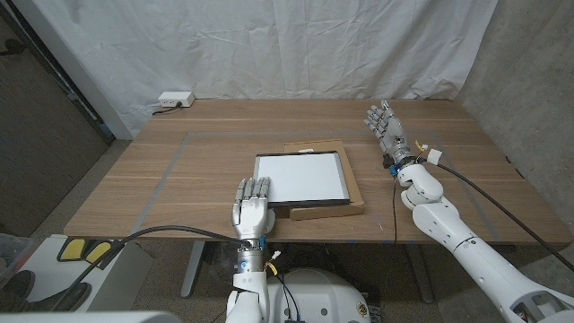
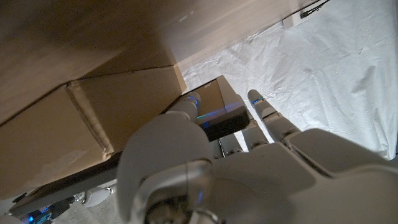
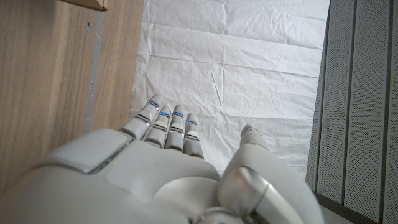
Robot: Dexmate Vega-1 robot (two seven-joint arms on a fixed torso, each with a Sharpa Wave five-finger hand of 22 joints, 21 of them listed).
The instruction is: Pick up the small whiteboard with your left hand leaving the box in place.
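Observation:
A small whiteboard (image 1: 300,178) with a black frame lies flat on a shallow cardboard box (image 1: 354,190) in the middle of the wooden table (image 1: 117,184). The board's left part overhangs the box. My left hand (image 1: 252,206) is at the board's near left corner, its straight fingers reaching onto the frame's left edge, and it holds nothing. In the left wrist view, my left hand (image 2: 249,168) has its fingertips at the board's dark edge (image 2: 217,124), beside the box (image 2: 118,118). My right hand (image 1: 384,127) stands to the right of the box with its fingers spread, and it is empty.
A white power strip (image 1: 175,99) sits at the table's far left edge before a white curtain (image 1: 296,45). Grey tape lines (image 1: 166,170) mark the tabletop left of the board. A cable (image 1: 484,184) runs along my right arm. In the right wrist view, my right hand (image 3: 155,168) faces the curtain.

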